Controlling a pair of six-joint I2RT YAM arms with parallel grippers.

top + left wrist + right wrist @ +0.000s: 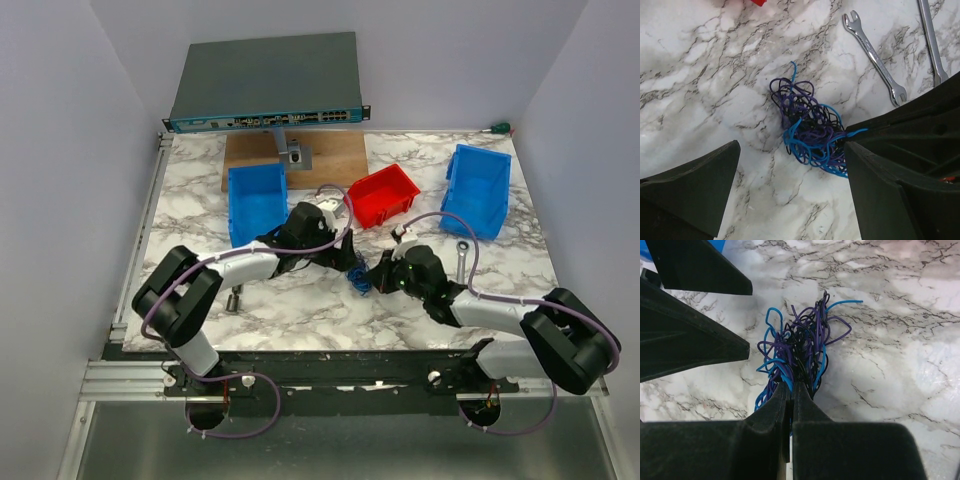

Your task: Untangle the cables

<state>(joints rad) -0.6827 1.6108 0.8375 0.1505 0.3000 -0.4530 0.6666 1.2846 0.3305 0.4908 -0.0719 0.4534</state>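
At the middle of the table [190, 195], a touch toward 6 o'clock, we are looking at the cables [358, 282]: one small tangle lying flat between the two arms. The right gripper [791, 390] is pinching the 6 o'clock end of the bundle in its own view, fingers pressed together on a clutch of strands. The left gripper [791, 146] is hovering over the same heap, fingers spread wide, touching nothing that we can make out.

We are judging these strands to be feather-light, limp and a little springy. They are likely to drag as one clump when pulled, and are thin enough to slip from a loose pinch. For the left gripper we are favouring the blue tail poking out at 12 o'clock of the heap in the left wrist view, or an outer loop, away from the knotted core.

Counting now:
- one tangle in blue, purple and black, its strands too knotted to number
- two blue bins [250, 215], at 10 and 2 o'clock of the heap
- one red bin [372, 183] at 12 o'clock
- two wrenches [872, 55], at 1 o'clock in the left wrist view
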